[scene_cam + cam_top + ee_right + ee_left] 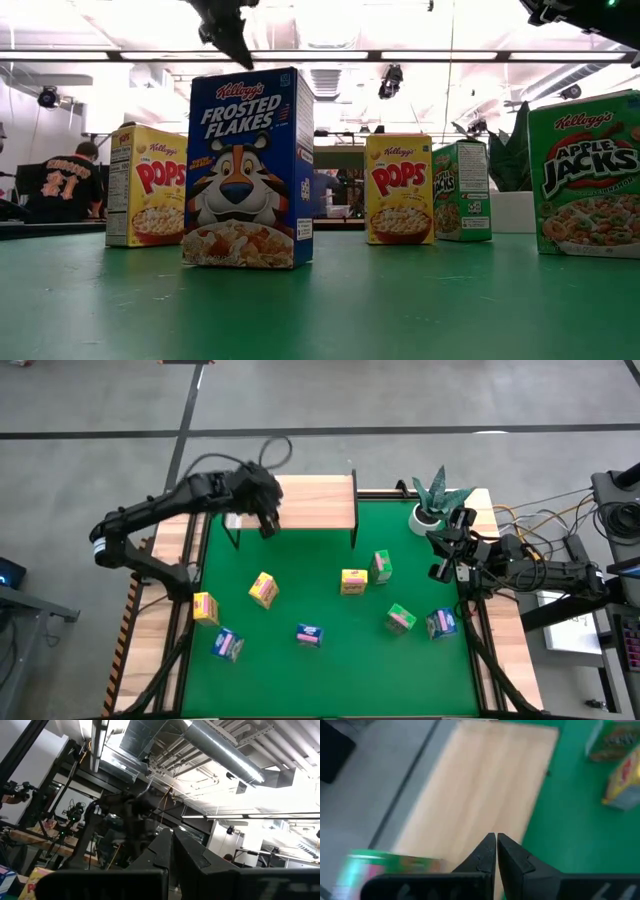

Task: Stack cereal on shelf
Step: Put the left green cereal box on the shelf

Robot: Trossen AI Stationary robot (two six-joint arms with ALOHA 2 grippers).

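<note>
1 green box (390, 865) sits on the shelf (310, 503); 8 more stand on the mat (330, 670).
Light, slick cardboard on smooth pale planks with thin black legs: I judge a nudge from the left gripper (268, 523), pinched empty just above it, could tip that box. The right gripper (442, 570), also pinched empty, waits at the mat's right edge.

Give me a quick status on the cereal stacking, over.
Left hand shut, empty, over the shelf. Right hand shut, parked at the table's right edge. One green box on the shelf; eight boxes on the mat. Nothing blocking.
</note>
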